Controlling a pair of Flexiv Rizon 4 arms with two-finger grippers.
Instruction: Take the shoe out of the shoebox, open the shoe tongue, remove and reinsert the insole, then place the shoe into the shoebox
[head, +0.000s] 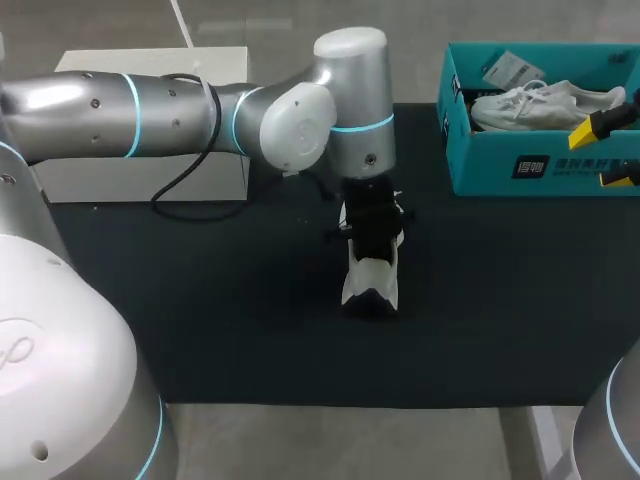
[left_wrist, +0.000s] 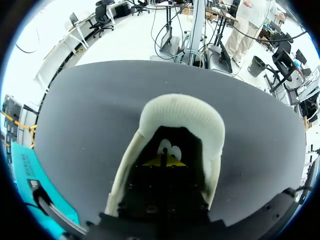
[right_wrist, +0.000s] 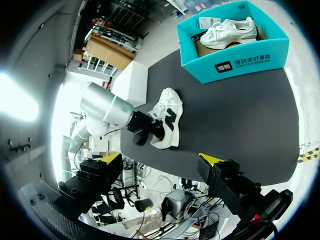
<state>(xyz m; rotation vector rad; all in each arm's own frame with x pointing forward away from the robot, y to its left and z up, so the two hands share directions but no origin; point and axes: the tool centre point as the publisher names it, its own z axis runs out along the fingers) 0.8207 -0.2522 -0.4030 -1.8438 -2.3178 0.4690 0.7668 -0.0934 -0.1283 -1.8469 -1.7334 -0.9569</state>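
The white sneaker (head: 372, 275) (left_wrist: 175, 112) (right_wrist: 169, 120) with black side patches is sitting out of the box on the black mat (head: 200, 320) covering the bench, near the mat's middle. The left pincer (left_wrist: 162, 161) is reaching down into the sneaker's opening, its yellow tips sitting drawn together deep inside, just short of the padded heel collar; whether they are pinching anything I cannot tell. The teal shoebox (head: 540, 165) (right_wrist: 235, 55) is standing at the mat's far right corner, well apart from the sneaker, and is holding a second white sneaker (head: 545, 105) (right_wrist: 227, 31) sitting upright. The right pincer (head: 605, 150) (right_wrist: 160, 158) is hanging by the shoebox's right end with its fingers spread wide and gripping nothing. A white box (head: 130, 180) (right_wrist: 135, 82) is standing at the mat's far left edge
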